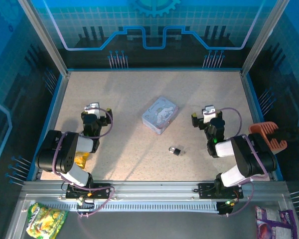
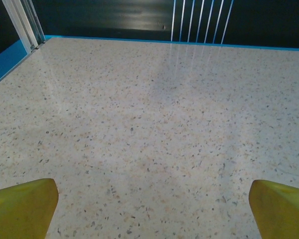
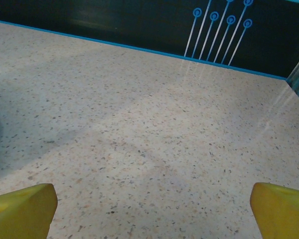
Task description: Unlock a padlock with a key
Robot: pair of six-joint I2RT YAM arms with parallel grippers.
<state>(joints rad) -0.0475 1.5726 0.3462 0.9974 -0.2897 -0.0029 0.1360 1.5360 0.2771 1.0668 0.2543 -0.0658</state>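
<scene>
the padlock (image 1: 176,150) is lying on the table (image 1: 119,149), nearer the arms than the tin (image 1: 160,114); the key is proving too tiny to make out. the left gripper (image 2: 152,209) and right gripper (image 3: 152,209) are gaping wide, with the frame edges cropping their fingertips.

Looking like a robotics lab test cell, not a home or shop: standing enclosed by aluminium posts (image 1: 44,36) and clear panels, backing onto a blue wall (image 1: 189,15) printed with circuit lines and a gear, showing a speckled table (image 1: 124,94) edged in blue along its far and side edges, and carrying two robot arms (image 1: 65,152) bolted to a slotted metal rail (image 1: 154,189) along the table's near edge.
</scene>
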